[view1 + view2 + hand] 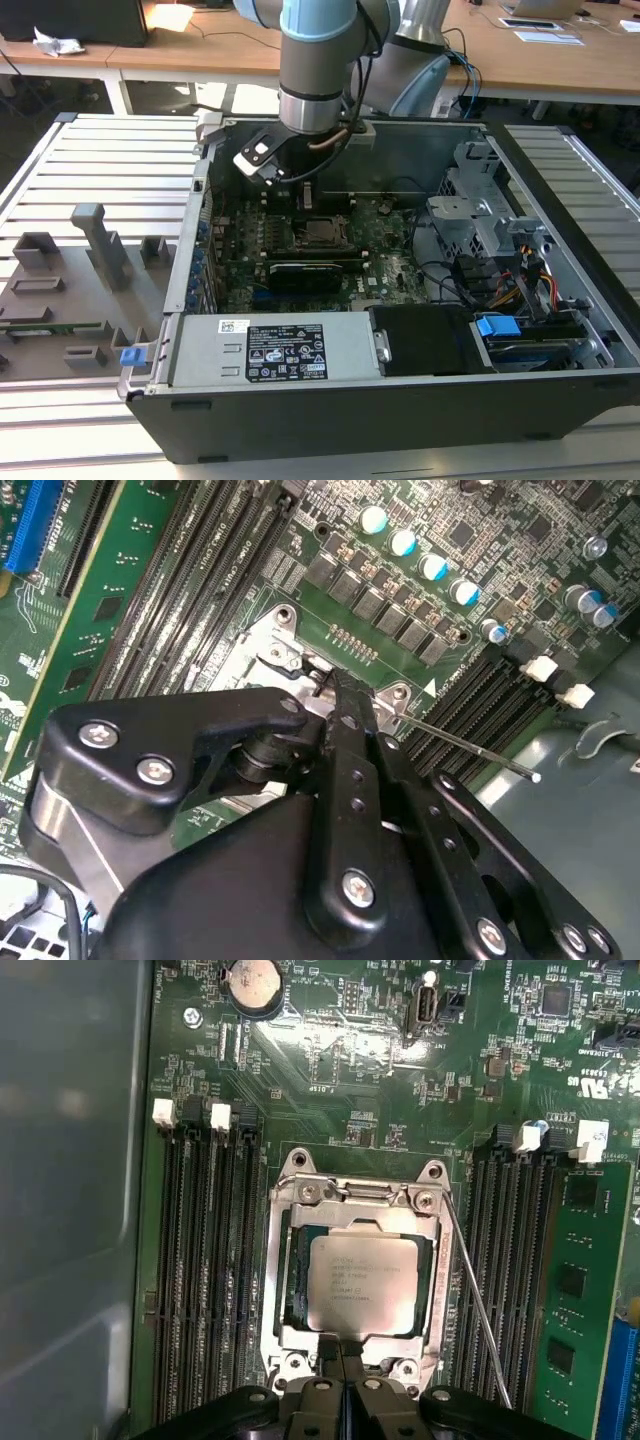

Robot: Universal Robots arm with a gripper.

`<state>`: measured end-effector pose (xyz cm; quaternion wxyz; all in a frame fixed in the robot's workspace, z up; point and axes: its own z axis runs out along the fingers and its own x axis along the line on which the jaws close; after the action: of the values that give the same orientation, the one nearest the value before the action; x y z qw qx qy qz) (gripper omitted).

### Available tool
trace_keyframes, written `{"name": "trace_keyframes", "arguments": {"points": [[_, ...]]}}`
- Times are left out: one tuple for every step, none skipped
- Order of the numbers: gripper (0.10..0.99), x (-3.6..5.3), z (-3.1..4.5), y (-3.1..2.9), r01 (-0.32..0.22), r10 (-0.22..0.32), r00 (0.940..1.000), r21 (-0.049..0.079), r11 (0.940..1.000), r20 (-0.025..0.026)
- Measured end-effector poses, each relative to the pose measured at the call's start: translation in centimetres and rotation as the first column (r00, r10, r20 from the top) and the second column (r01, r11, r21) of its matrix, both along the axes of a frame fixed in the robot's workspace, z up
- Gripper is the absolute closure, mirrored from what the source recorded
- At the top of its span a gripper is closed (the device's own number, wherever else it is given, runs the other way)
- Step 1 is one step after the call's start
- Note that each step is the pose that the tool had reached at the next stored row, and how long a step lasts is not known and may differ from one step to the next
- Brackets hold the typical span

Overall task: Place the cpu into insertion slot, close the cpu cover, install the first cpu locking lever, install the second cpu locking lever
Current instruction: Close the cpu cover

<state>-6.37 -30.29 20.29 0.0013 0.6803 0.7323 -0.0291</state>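
In the first wrist view the gripper (340,1350) has its two fingers drawn together with nothing between them. The joined tips rest against the near edge of the cpu cover (280,1280). In the second wrist view the gripper (338,695) meets that same metal edge at a small tab.

Just ahead of the tips, the cpu (368,1282) lies flat in the insertion slot (298,1300). The cover frame lies down around it, and the chip's silver top shows through the window.

Off to one side of the gripper, a thin locking lever (480,1305) slants away from the cover's far corner and out over the memory slots (205,1290). It looks free, not hooked down. In the second wrist view this lever (470,748) stands clear of the fingers. Farther out lie the green motherboard (330,1050) and a coin cell battery (252,982).

In the exterior view the gripper (310,195) hangs inside the open computer case (330,400), which sits on a slatted surface (100,160).

I judge the main risks as follows:
- The tips bear on a narrow tab, so a slight sideways drift could slide them off onto the chip or the board.
- With the lever loose, the cover is not clamped and may spring up if the pressure eases.
- The rod is thin and springy and could skate off closed fingers toward the memory slot latches
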Motion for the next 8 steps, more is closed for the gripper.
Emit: {"name": "trace_keyframes", "arguments": {"points": [[0.980, 0.00, -0.03, 0.00, 0.000, 0.000, 1.0000, 0.000, 1.0000, 0.0002], [0.980, 0.01, -0.05, 0.01, 0.000, 0.000, 1.0000, 0.001, 1.0000, 0.0005], [0.980, 0.03, -0.05, 0.02, 0.000, 0.000, 1.0000, 0.001, 1.0000, 0.0006], [0.980, 0.09, -0.05, 0.02, 0.000, 0.000, 1.0000, 0.001, 1.0000, 0.0006], [0.980, 0.21, -0.03, 0.02, 0.000, 0.000, 1.0000, 0.001, 1.0000, 0.0006], [0.980, 0.37, -0.03, 0.02, 0.000, 0.000, 1.0000, 0.001, 1.0000, 0.0013], [0.980, 0.64, 0.03, 0.02, 0.000, 0.000, 1.0000, 0.001, 1.0000, 0.0004], [0.980, 0.79, 0.09, 0.02, 0.000, 0.000, 1.0000, 0.001, 1.0000, 0.0004]]}}
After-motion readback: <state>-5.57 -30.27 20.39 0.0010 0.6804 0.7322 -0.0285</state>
